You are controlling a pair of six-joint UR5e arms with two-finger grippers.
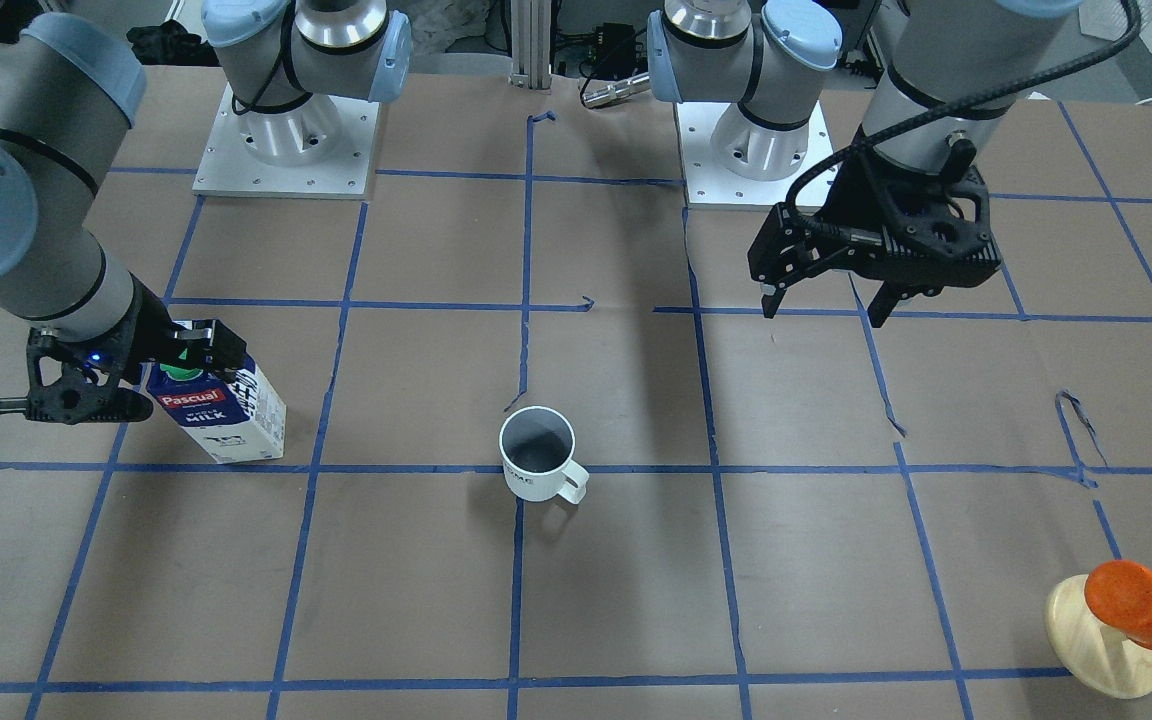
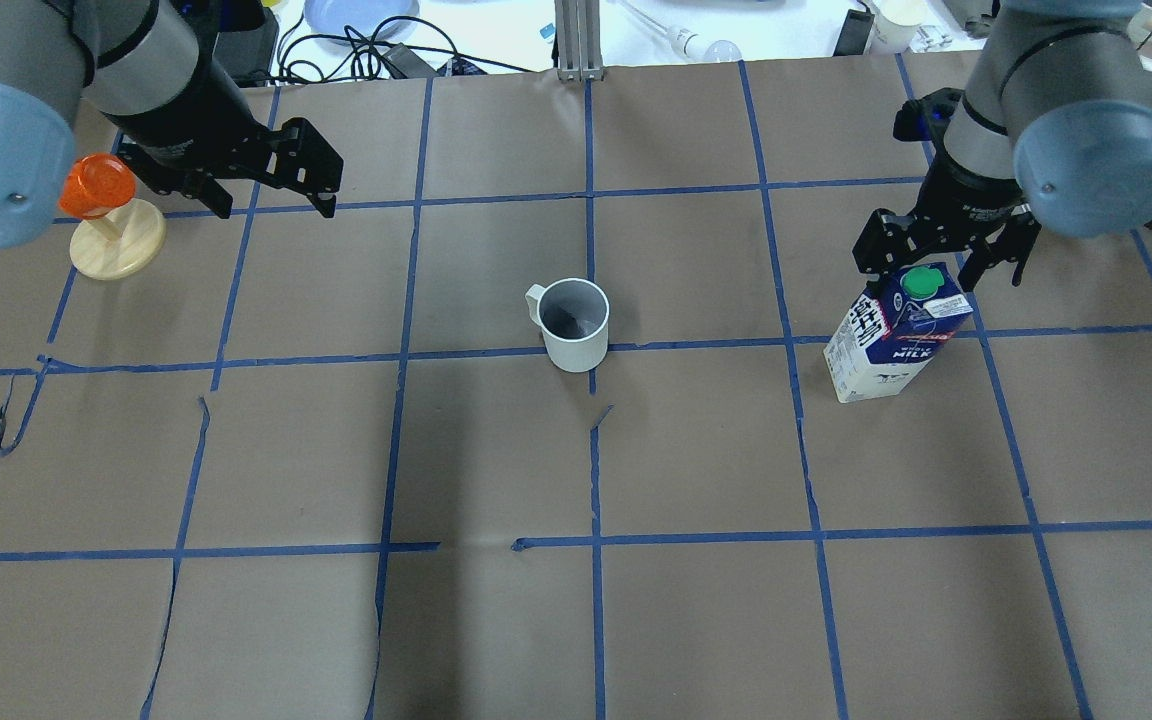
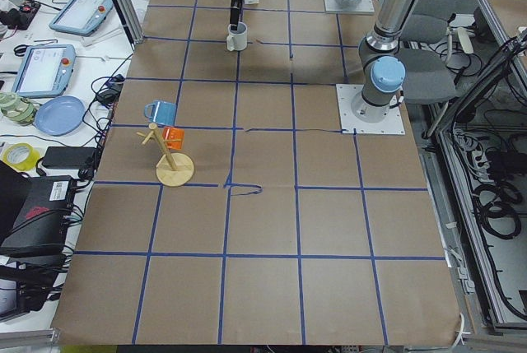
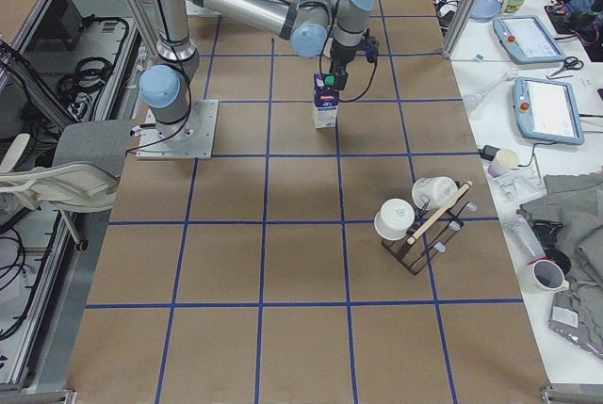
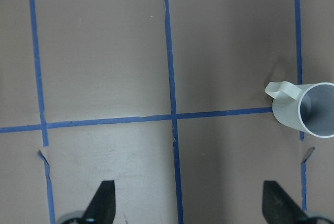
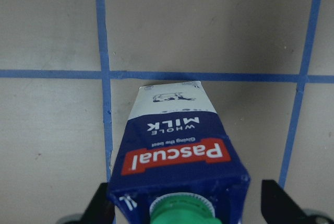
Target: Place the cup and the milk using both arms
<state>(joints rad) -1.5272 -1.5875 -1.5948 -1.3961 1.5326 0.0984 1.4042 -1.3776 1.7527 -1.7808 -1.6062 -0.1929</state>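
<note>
The white cup (image 2: 574,322) with a dark inside stands upright mid-table, free of both grippers; it also shows in the front view (image 1: 538,455) and at the right edge of the left wrist view (image 5: 308,110). The milk (image 2: 894,335) stands upright on the right side and shows in the front view (image 1: 226,410). My right gripper (image 2: 939,272) is open, its fingers on either side of the carton's top (image 6: 180,156); the left finger looks close against it and the right one is apart. My left gripper (image 2: 276,195) is open and empty, well away from the cup.
An orange cup on a wooden stand (image 2: 106,215) sits just beside the left arm, also seen in the front view (image 1: 1131,610). A rack with white mugs (image 4: 419,220) stands near the table's edge. The blue tape is torn in places. The arm bases (image 1: 286,130) are at the robot's side.
</note>
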